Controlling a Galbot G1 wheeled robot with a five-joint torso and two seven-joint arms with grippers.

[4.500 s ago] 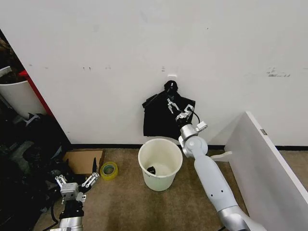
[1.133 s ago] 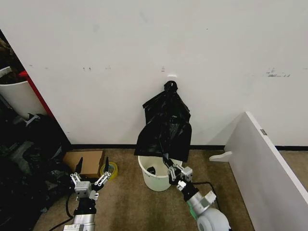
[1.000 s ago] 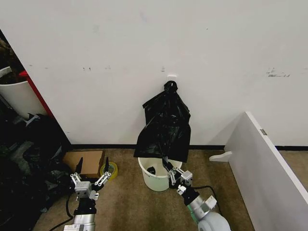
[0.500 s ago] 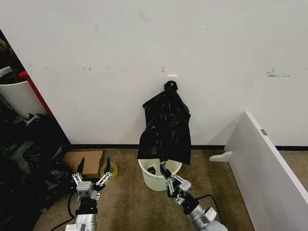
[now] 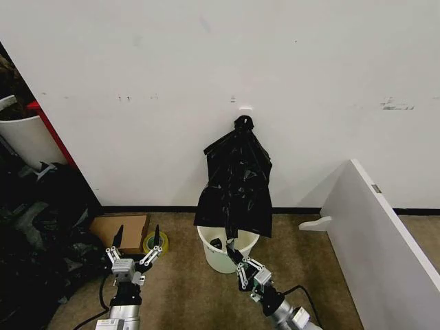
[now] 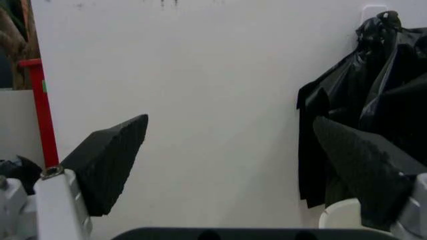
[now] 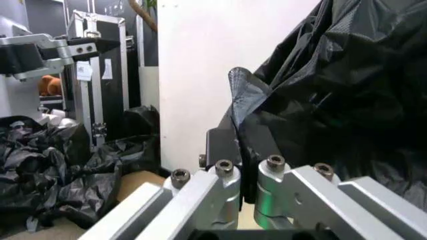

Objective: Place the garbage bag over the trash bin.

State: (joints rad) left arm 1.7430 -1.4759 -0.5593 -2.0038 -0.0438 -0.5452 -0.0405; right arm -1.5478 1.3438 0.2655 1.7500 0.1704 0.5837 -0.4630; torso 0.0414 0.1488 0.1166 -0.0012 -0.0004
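Note:
The black garbage bag (image 5: 237, 182) hangs from a knot high on the wall, and its lower hem drapes over the back of the cream-white trash bin (image 5: 218, 259) on the carpet. My right gripper (image 5: 242, 269) sits in front of the bin, shut on a pulled-out corner of the bag. In the right wrist view the gripper (image 7: 239, 165) pinches a crinkled flap of the bag (image 7: 333, 100). My left gripper (image 5: 135, 251) stands open well above the floor, left of the bin, holding nothing. The left wrist view shows its pads (image 6: 110, 160) spread wide, with the bag (image 6: 373, 100) and the bin's rim (image 6: 337, 212) beyond.
A yellow tape roll (image 5: 155, 242) and a flat cardboard piece (image 5: 124, 230) lie left of the bin. Dark clutter (image 5: 34, 227) and a white container with a red edge (image 5: 24, 134) crowd the far left. A white panel (image 5: 385, 247) slants along the right.
My right arm came down from the bag's upper part to a place in front of the bin, drawing the bag's hem down and toward me. The left gripper edged slightly forward.

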